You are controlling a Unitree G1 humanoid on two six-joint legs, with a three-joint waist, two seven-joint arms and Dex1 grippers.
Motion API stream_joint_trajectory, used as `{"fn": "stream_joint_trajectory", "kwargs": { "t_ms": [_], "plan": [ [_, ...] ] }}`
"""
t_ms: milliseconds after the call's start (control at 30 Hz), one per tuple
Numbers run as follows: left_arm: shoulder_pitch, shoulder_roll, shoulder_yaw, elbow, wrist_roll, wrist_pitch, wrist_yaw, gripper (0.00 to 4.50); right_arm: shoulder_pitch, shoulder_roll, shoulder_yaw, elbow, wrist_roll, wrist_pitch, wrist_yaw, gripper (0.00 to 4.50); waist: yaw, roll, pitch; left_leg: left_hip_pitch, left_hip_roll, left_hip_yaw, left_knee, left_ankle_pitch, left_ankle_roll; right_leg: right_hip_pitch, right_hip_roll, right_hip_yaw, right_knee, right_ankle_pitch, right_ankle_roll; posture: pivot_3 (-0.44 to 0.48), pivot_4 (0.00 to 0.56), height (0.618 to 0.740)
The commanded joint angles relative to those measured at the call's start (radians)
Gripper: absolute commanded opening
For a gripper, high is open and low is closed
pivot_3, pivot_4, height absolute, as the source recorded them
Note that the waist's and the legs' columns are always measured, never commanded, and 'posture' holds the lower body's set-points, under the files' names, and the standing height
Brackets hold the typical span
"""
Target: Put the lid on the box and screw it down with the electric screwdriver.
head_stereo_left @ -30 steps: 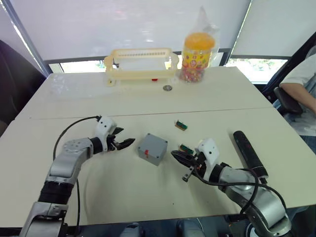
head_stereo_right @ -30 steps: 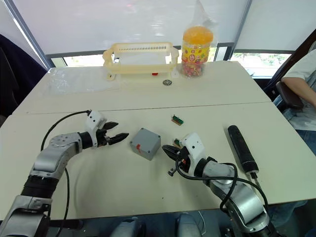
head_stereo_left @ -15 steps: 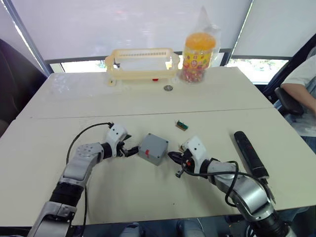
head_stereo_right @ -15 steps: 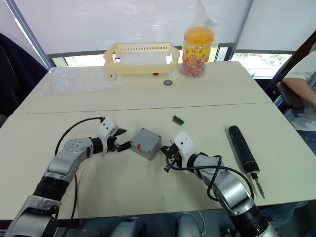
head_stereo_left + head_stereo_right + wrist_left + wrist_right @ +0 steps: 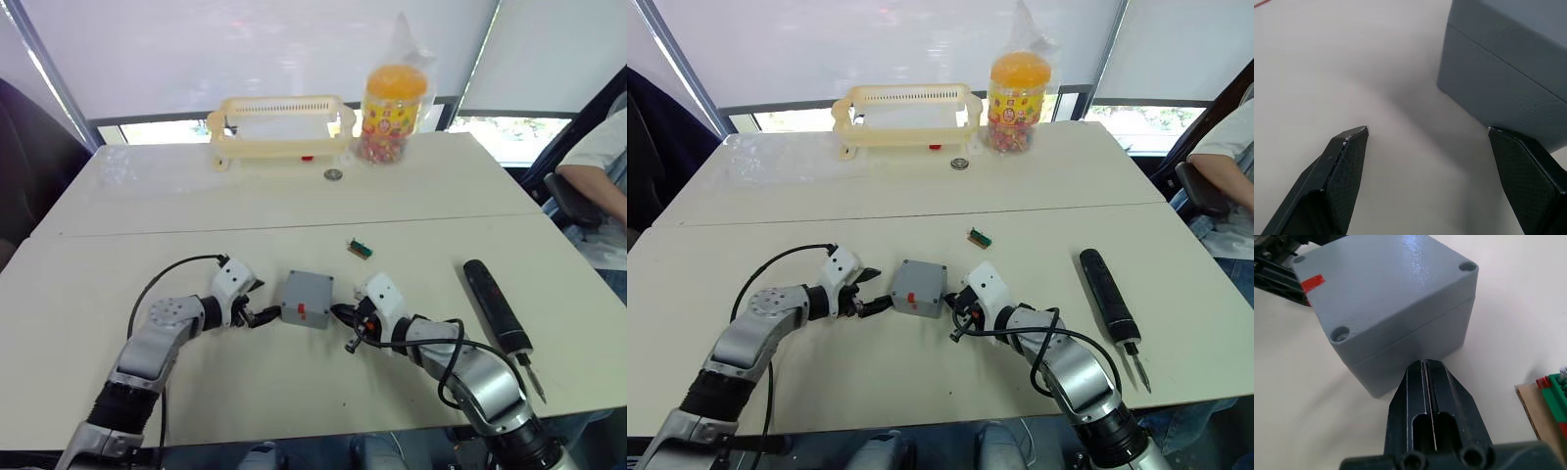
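Note:
The grey box [image 5: 307, 299] rests on the table between my two grippers. In the right wrist view a seam runs round it, and the lid [image 5: 1386, 289], with corner screw holes and a red mark, sits on the lower part of the box [image 5: 1415, 352]. My right gripper [image 5: 1426, 364] is shut and empty, its tip against the box's side. My left gripper [image 5: 1428, 129] is open just off the opposite side, one finger [image 5: 1523, 171] close under the box's edge. The black electric screwdriver [image 5: 495, 304] lies on the table to the right, apart from both grippers.
A cream basket [image 5: 279, 127], a jar of sweets [image 5: 392, 98] and a small round metal piece [image 5: 333, 174] stand at the far side. A small green part [image 5: 359, 249] lies behind the box, another [image 5: 1552, 396] beside my right gripper. A seated person [image 5: 602, 166] is at the right edge.
Both grippers have closed in on the box from either side. The box has turned from a diagonal pose to square-on. The right gripper's tip now touches it.

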State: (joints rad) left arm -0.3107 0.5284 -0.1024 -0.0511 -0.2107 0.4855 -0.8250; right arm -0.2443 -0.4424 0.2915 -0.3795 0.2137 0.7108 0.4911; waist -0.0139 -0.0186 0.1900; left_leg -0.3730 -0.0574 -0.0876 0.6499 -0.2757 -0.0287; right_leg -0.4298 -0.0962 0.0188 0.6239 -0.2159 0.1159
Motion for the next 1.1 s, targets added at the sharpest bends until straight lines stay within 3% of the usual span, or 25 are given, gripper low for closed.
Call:
{"fn": "stream_joint_trajectory", "kwargs": {
  "t_ms": [33,633,900,933,967,1000,1100],
  "plan": [
    [0.023,0.003,-0.007,-0.068,-0.037,0.031,-0.021,4.0,-0.006,0.016,0.013,-0.019,0.006,-0.017,0.024,0.01,0.0,0.0,0.0,0.0,0.0,0.0,0.0,0.0,0.0,0.0,0.0,0.0,0.0,0.0,0.0,0.0,0.15,0.74],
    [0.083,0.007,0.01,-0.157,-0.072,0.106,-0.002,4.0,0.042,0.01,0.008,-0.086,0.015,0.012,0.05,0.01,0.001,0.0,0.0,0.0,0.0,0.0,0.0,0.0,0.0,0.0,0.0,0.0,0.0,0.0,0.0,0.0,0.15,0.74],
    [0.071,0.096,0.245,-0.141,-0.208,0.164,-0.02,4.0,0.095,-0.088,-0.196,-0.235,0.118,0.09,0.09,0.01,0.002,0.0,0.0,-0.001,0.0,-0.002,0.0,0.0,0.0,0.0,0.0,0.0,-0.001,0.0,0.0,0.0,0.15,0.74],
    [0.071,0.111,0.277,-0.16,-0.253,0.201,-0.032,4.25,0.105,-0.105,-0.229,-0.258,0.136,0.093,0.099,0.0,0.002,0.0,0.0,-0.001,0.0,-0.002,0.0,0.0,0.0,0.0,0.0,0.0,-0.002,0.0,0.0,0.0,0.15,0.74],
    [0.074,0.13,0.307,-0.184,-0.297,0.237,-0.047,4.5,0.113,-0.12,-0.269,-0.279,0.16,0.101,0.109,0.53,0.002,0.0,0.0,0.0,0.0,-0.002,0.0,0.0,0.0,0.001,0.0,0.0,-0.003,0.0,0.0,0.0,0.15,0.74],
    [0.079,0.15,0.334,-0.21,-0.336,0.269,-0.061,4.5,0.122,-0.135,-0.31,-0.298,0.181,0.098,0.121,0.79,0.002,0.0,0.0,-0.001,0.0,-0.002,0.0,0.0,0.001,0.001,0.0,0.0,-0.003,0.0,0.0,0.0,0.15,0.74],
    [0.083,0.189,0.385,-0.28,-0.434,0.353,-0.07,4.5,0.127,-0.155,-0.399,-0.305,0.218,0.091,0.123,2.27,0.002,0.0,0.0,-0.001,0.0,-0.002,0.0,-0.001,0.002,0.001,0.0,0.0,-0.005,0.0,0.0,0.0,0.15,0.74]
  ]
}}
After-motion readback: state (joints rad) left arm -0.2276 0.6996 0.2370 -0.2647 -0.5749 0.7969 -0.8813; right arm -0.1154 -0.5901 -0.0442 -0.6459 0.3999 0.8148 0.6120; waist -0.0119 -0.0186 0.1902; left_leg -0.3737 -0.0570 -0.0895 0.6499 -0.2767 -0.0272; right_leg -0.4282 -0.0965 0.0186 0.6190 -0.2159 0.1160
